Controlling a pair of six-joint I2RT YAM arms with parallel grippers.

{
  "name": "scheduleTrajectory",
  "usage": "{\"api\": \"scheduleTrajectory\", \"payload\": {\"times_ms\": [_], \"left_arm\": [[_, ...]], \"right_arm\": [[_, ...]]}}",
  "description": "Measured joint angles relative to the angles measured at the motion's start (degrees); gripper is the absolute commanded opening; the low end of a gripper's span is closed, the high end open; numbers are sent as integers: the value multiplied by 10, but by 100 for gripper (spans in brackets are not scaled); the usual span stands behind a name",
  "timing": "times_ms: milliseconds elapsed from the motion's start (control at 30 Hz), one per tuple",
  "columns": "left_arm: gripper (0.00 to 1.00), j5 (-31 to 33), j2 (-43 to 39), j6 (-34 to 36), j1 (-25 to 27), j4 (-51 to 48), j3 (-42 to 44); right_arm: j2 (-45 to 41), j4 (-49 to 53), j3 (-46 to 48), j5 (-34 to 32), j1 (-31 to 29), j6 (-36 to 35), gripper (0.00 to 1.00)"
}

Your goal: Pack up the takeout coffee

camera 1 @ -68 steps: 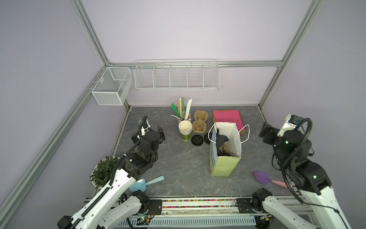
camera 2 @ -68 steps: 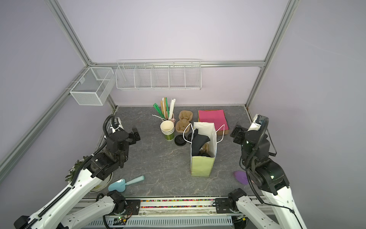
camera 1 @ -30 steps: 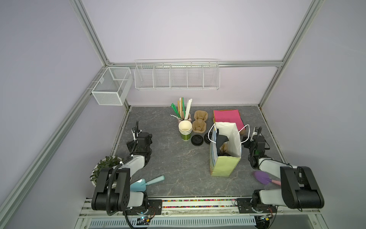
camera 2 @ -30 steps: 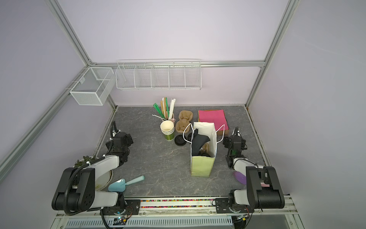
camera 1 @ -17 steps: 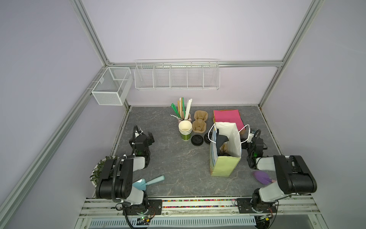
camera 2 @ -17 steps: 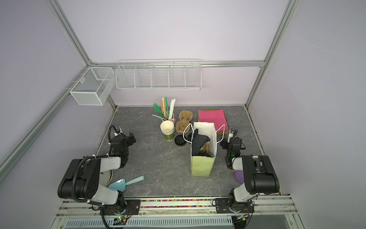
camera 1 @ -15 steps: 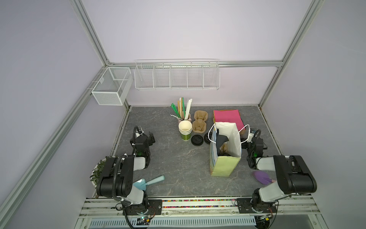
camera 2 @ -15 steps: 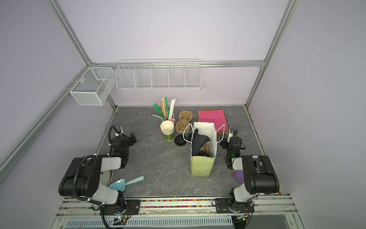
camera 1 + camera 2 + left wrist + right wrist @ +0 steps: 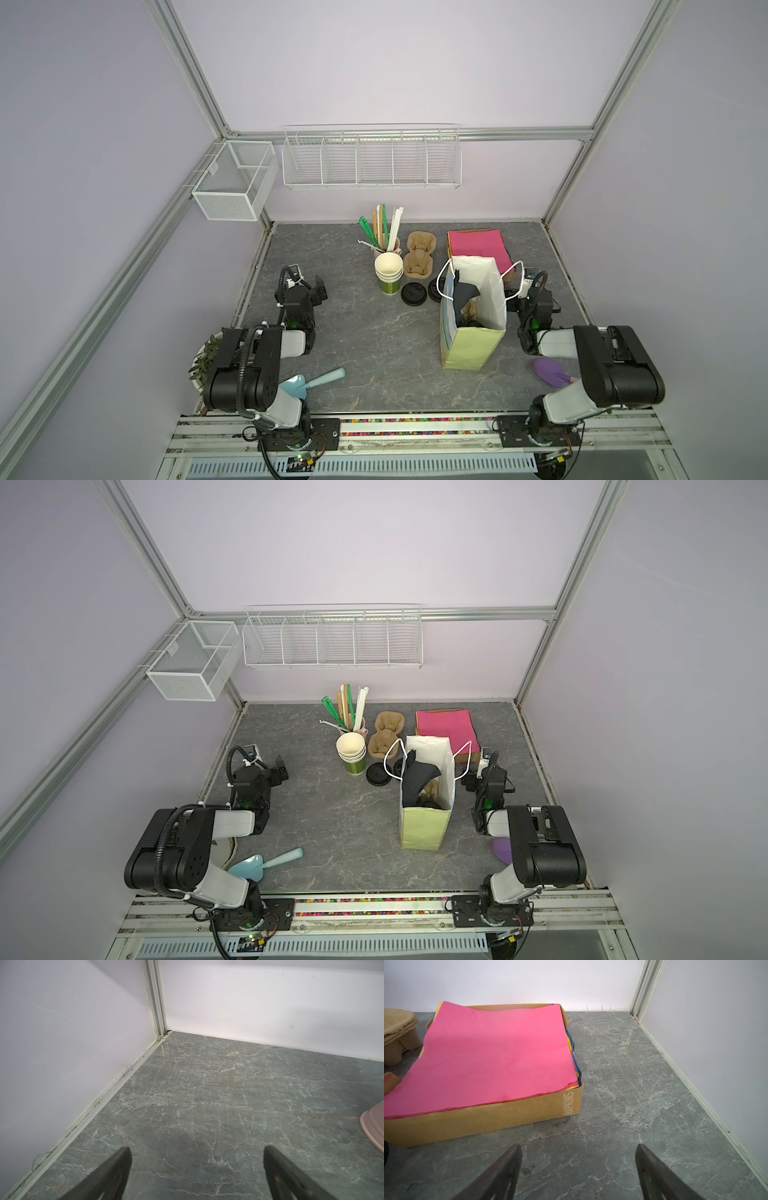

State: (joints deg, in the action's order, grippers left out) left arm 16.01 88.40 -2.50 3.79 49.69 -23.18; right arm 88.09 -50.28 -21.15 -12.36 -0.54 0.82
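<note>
Both arms folded down since earlier | left hand [image 9: 196, 1148], right hand [image 9: 578, 1145] spread, empty | takeout coffee [image 9: 427, 804] apparently inside bag [image 9: 473, 345], toward worktop's [image 9: 374, 353] right edge | risk: bag handle [image 9: 522, 272] beside right hand may snag, tipping bag.

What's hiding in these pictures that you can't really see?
Paper bag: in both top views its walls and a black sheet hide the bottom; whether a lidded cup is inside is unclear.
Purple scoop: in a top view, partly behind the right arm.
Plant: in a top view, mostly behind the left arm.
Pink cup: left wrist view, cut off by the picture's edge.
</note>
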Motion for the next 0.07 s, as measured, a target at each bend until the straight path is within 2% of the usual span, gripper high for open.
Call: {"api": "scheduleTrajectory", "payload": {"times_ms": [67], "left_arm": [[99, 0, 0, 0, 0, 1, 0]], "right_arm": [[0, 0, 0, 0, 0, 0, 88]]}}
